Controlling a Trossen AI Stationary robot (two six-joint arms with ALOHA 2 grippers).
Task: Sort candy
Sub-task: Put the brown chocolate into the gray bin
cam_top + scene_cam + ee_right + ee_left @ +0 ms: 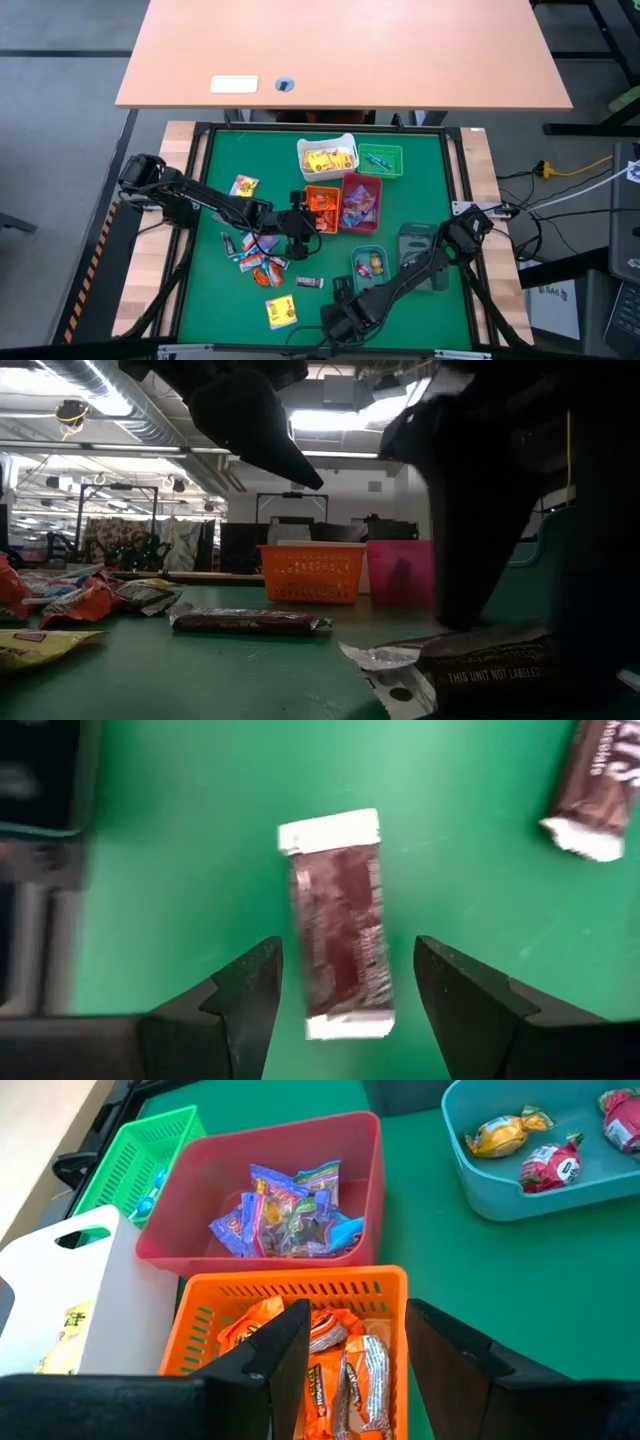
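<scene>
My left gripper (pixel 308 212) (pixel 357 1330) is open and empty above the orange bin (pixel 300 1295), which holds orange-wrapped candy (pixel 340 1365). My right gripper (pixel 342 298) (pixel 347 965) is open near the table's near edge and points down. Its fingers stand on either side of a dark brown candy bar (pixel 340 935) that lies flat on the green mat, and they do not touch it. A second dark brown bar (pixel 308 283) (pixel 595 790) lies close by. Loose candy (pixel 255 255) is piled left of centre.
A white bin (pixel 327 157) holds yellow candy. A green bin (pixel 382 160) and a pink bin (pixel 361 203) with blue candy stand at the back. A teal bin (pixel 370 262) holds red and yellow sweets. Yellow candies (pixel 281 312) (pixel 244 185) lie loose on the mat.
</scene>
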